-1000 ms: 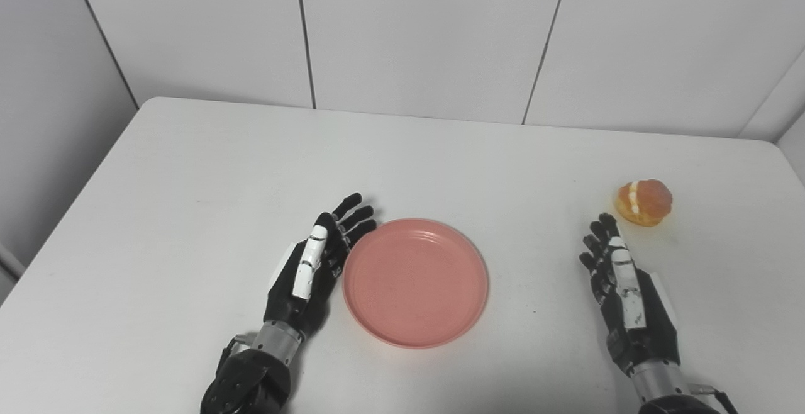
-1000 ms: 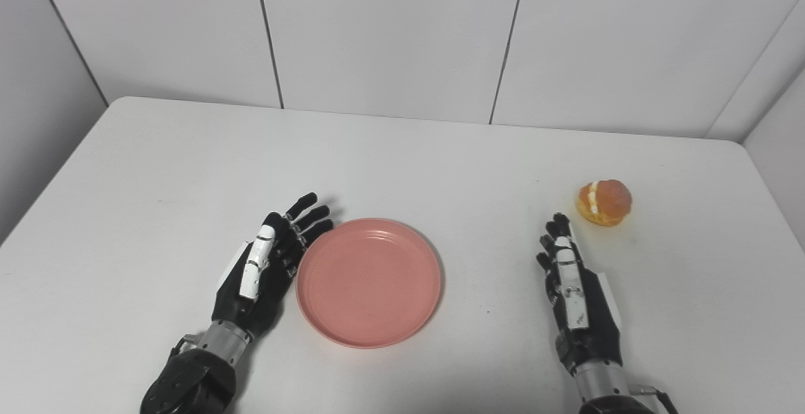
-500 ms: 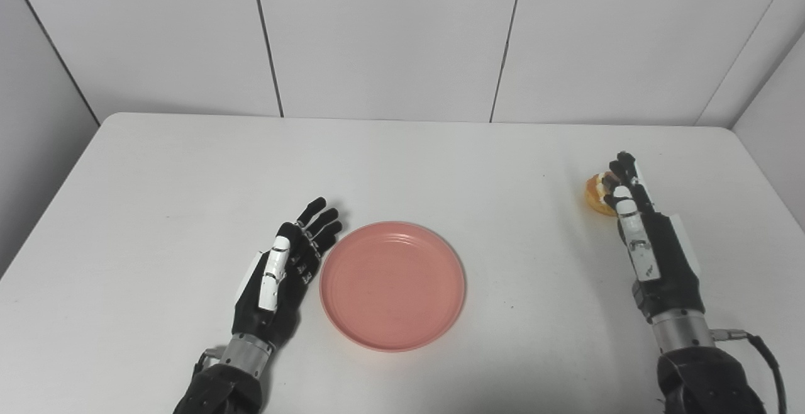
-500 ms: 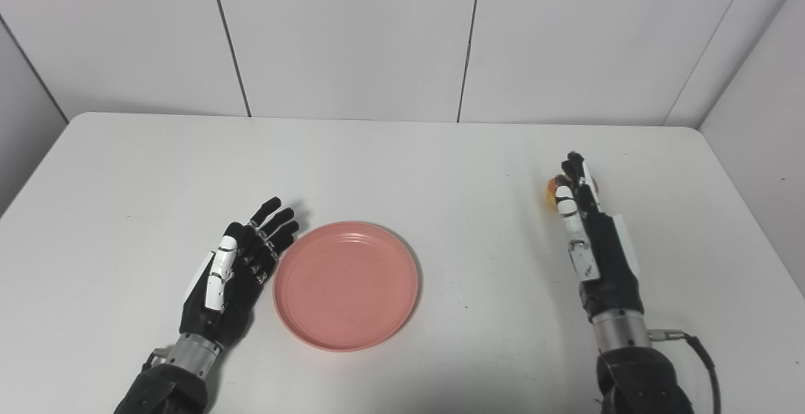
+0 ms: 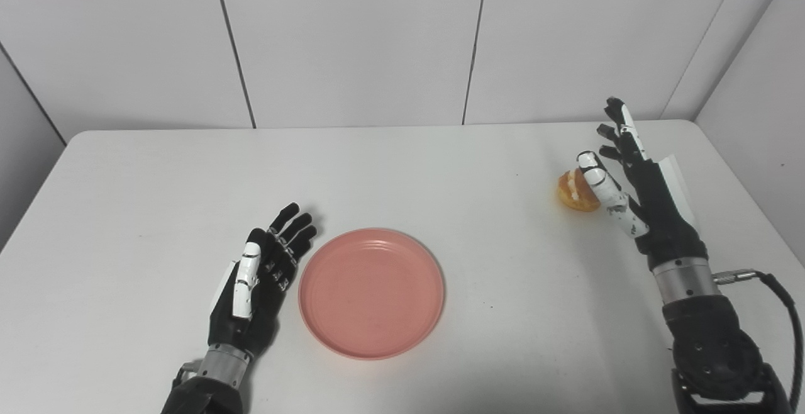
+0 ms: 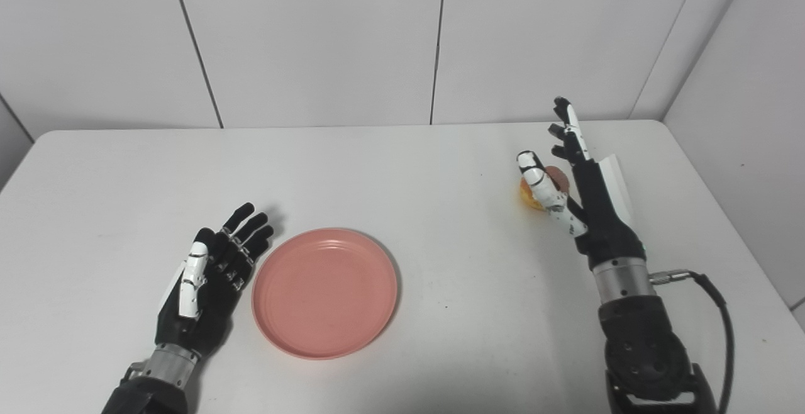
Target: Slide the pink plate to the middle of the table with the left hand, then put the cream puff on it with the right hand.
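Observation:
The pink plate [image 5: 371, 292] lies flat near the table's middle front. My left hand [image 5: 258, 282] rests open just left of its rim, fingers stretched out, a small gap between them and the plate. The cream puff [image 5: 574, 189], golden with a white cream stripe, sits on the table at the right. My right hand [image 5: 632, 178] is raised beside it, open, with the thumb in front of the puff and the fingers spread up behind it. Part of the puff is hidden by the thumb in the right eye view [image 6: 539, 187].
The white table [image 5: 157, 200] ends at a tiled wall [image 5: 352, 36] at the back and a side wall at the right. A black cable [image 5: 777, 301] trails from my right wrist near the table's right edge.
My right hand has reached forward from the near table up to the cream puff and spread around it. The camera has turned right. The plate stays where it was; my left hand has drawn slightly left, away from its rim.

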Robot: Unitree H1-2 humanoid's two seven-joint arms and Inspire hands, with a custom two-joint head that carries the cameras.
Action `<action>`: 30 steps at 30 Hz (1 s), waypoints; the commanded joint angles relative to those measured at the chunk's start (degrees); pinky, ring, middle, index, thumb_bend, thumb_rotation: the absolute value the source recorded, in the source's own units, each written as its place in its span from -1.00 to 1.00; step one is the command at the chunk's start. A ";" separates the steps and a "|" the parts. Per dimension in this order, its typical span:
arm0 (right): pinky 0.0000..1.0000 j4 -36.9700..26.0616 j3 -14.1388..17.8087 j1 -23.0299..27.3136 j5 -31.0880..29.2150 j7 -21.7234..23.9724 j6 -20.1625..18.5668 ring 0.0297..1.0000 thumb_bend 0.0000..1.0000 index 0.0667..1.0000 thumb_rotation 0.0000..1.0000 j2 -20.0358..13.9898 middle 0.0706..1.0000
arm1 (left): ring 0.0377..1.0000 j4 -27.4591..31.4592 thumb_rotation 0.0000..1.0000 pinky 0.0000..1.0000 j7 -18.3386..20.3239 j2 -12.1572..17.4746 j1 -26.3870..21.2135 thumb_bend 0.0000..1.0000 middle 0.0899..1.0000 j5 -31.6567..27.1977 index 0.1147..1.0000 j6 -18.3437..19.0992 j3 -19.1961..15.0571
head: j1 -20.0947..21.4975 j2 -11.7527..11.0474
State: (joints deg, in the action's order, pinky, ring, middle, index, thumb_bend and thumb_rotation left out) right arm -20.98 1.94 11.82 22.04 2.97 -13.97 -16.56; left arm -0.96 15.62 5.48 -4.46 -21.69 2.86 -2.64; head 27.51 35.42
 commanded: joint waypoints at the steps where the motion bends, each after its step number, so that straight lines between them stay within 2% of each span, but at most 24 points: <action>1: 0.65 -1.79 1.00 2.71 1.92 -0.06 -2.00 0.83 0.48 0.95 0.72 -1.51 0.92 | 0.79 -4.33 1.00 0.94 0.39 1.55 2.27 -0.16 0.76 -0.17 0.70 0.86 -1.12 | 0.03 -0.14; 4: 0.65 -1.14 1.61 3.82 2.90 -0.01 -3.47 0.81 0.61 0.94 0.42 -1.91 0.89 | 0.79 -4.61 1.00 0.93 0.61 1.75 2.26 -0.17 0.76 -0.17 0.70 0.65 -1.18 | 0.34 -0.34; 6: 0.62 -0.30 1.46 4.55 4.44 0.11 -3.58 0.82 0.68 0.95 0.29 -2.88 0.89 | 0.80 -5.02 1.00 0.94 0.81 1.90 2.24 -0.17 0.77 -0.11 0.71 0.31 -1.21 | 0.46 -0.35; 8: 0.61 0.59 1.09 5.20 6.31 0.33 -3.60 0.82 0.69 0.96 0.27 -3.93 0.89 | 0.80 -5.42 1.00 0.95 1.03 1.99 2.19 -0.16 0.77 -0.29 0.72 0.19 -1.32 | 0.66 -0.42; 10: 0.63 1.38 0.77 5.86 7.95 0.69 -3.86 0.85 0.73 0.95 0.16 -4.76 0.93 | 0.79 -5.78 1.00 0.92 1.18 2.02 2.11 -0.16 0.76 -0.40 0.71 0.11 -1.43 | 0.79 -0.44; 13: 0.62 2.10 -0.04 7.04 10.95 2.41 -5.76 0.87 0.78 0.91 0.10 -6.29 0.96 | 0.77 -6.13 1.00 0.90 1.28 1.99 2.00 -0.15 0.75 -0.45 0.69 0.10 -1.57 | 1.04 -0.59; 17: 0.51 3.01 -2.05 9.35 16.12 6.13 -10.17 0.85 0.86 0.87 0.08 -8.88 0.96 | 0.77 -6.34 1.00 0.90 1.37 2.03 2.02 -0.13 0.75 -0.14 0.69 -0.33 -1.70 | 1.30 -0.76; 20: 0.48 4.69 -3.18 11.50 18.48 10.14 -12.53 0.86 0.91 0.84 0.01 -10.81 0.97 | 0.78 -6.81 1.00 0.90 1.53 2.22 2.01 -0.11 0.75 -0.18 0.69 -0.82 -1.81 | 1.55 -0.79; 26: 0.48 7.87 -2.60 14.33 23.00 19.65 -12.94 0.88 0.91 0.89 -0.05 -10.79 0.99 | 0.77 -7.14 1.00 0.88 1.79 2.53 1.98 -0.10 0.75 -0.42 0.70 -1.01 -1.88 | 1.86 -0.83; 30: 0.40 11.21 -3.31 16.01 24.39 21.18 -12.92 0.83 0.95 0.87 -0.07 -10.90 0.99 | 0.76 -7.81 1.00 0.86 2.26 2.77 1.81 -0.06 0.74 -0.62 0.68 -1.35 -2.07 | 2.03 -0.75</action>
State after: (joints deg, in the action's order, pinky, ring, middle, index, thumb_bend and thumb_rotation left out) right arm -9.52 -1.70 25.06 45.23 24.47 -26.71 -26.13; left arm -3.29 17.15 6.95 -5.90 -22.30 1.48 -3.83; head 29.62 34.72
